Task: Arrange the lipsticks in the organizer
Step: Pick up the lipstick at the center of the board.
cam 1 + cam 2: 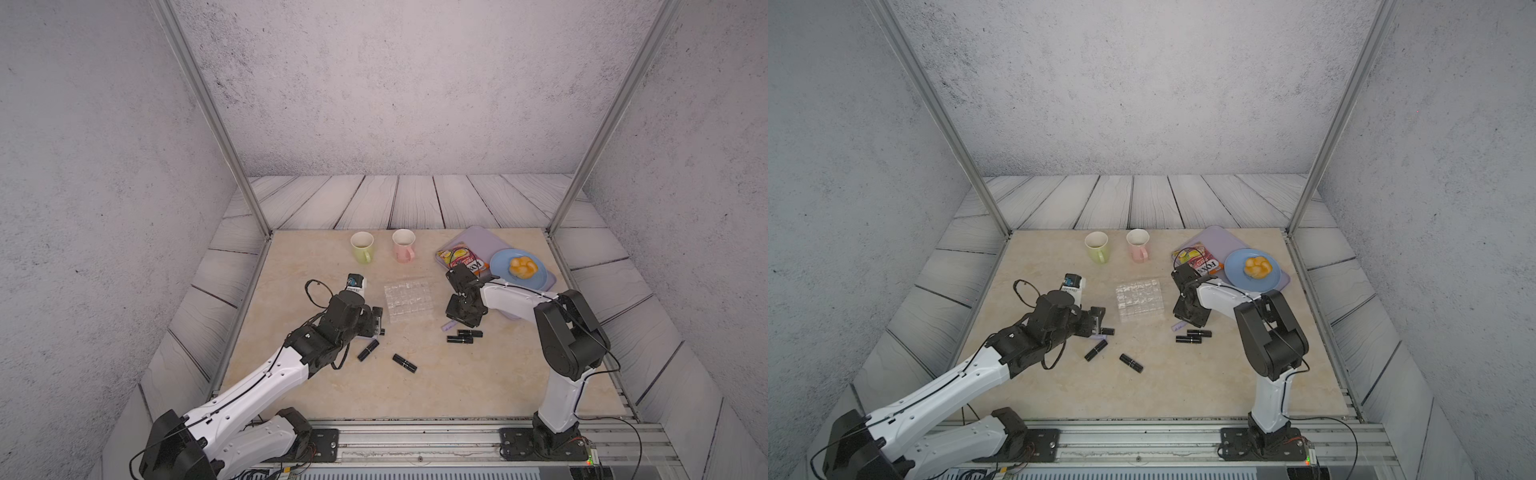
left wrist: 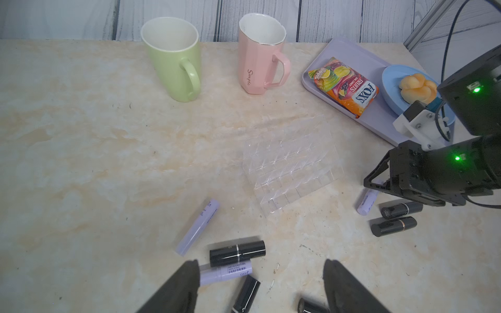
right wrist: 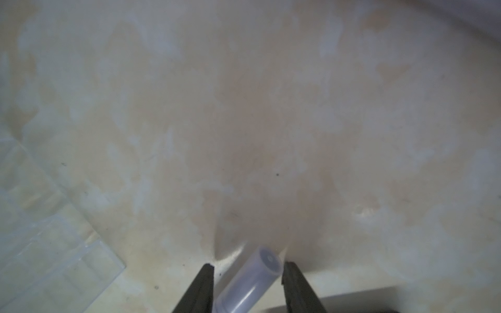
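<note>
Both top views show the right gripper [image 1: 458,321] low over a pale lilac cylindrical lipstick tube [image 1: 448,326] lying flat. The clear plastic grid organizer [image 1: 407,301] sits close on its left, and this arm is the nearer one. In the left wrist view, the left gripper [image 2: 261,265] gapes wide and holds nothing. In the right wrist view, the part-open jaws straddle the tube, whose long axis slants across the gap. One finger is not yet touching, and the beige marble tabletop [image 3: 271,108] ahead leaves room.

Organizer [image 1: 406,300] at the middle of the table [image 1: 457,395], mugs [image 1: 362,246] behind it, lipsticks [image 1: 404,363] before it (tray [image 1: 473,237] behind, to its right)
</note>
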Tool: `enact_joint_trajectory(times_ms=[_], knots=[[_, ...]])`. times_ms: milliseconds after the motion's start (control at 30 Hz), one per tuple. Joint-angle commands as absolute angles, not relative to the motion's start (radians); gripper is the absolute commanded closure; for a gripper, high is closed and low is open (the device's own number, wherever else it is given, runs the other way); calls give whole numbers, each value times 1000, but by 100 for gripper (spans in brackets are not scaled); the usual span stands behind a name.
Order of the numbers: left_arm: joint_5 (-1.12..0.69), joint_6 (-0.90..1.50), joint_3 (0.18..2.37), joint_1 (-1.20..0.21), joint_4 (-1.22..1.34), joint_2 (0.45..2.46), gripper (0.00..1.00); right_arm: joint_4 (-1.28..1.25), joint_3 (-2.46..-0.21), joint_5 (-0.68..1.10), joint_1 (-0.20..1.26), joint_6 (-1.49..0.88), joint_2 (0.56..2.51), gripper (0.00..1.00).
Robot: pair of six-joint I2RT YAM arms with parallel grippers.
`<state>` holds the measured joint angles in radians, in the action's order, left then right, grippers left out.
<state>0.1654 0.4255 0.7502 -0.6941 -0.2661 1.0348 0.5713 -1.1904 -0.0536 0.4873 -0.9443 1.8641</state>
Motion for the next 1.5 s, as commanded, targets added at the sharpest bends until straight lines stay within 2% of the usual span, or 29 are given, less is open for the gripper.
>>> enact_joint_trajectory(times_ms=[0, 267, 533, 800, 967, 1100, 1267, 1467], knots=[[179, 421, 755, -696, -274, 1037, 23, 571, -1212, -36, 476, -962, 1884, 56], [191, 436, 765, -695, -292, 1034, 23, 523, -1194, 14, 452, -986, 1904, 66], [168, 464, 762, -695, -279, 1046, 23, 474, -1192, 70, 434, -996, 1915, 81], [119, 517, 755, -695, -268, 1081, 16, 395, -1202, 147, 424, -977, 1856, 82], [-81, 575, 742, -695, -186, 1152, 5, 275, -1141, 202, 426, -925, 1732, 83], [-259, 593, 766, -695, -133, 1236, 7, 235, -1083, 218, 448, -844, 1601, 83], [-434, 602, 786, -685, -65, 1275, 8, 150, -998, 345, 551, -714, 1430, 84], [-670, 694, 738, -666, 140, 1273, 10, 101, -969, 464, 624, -701, 1345, 84]])
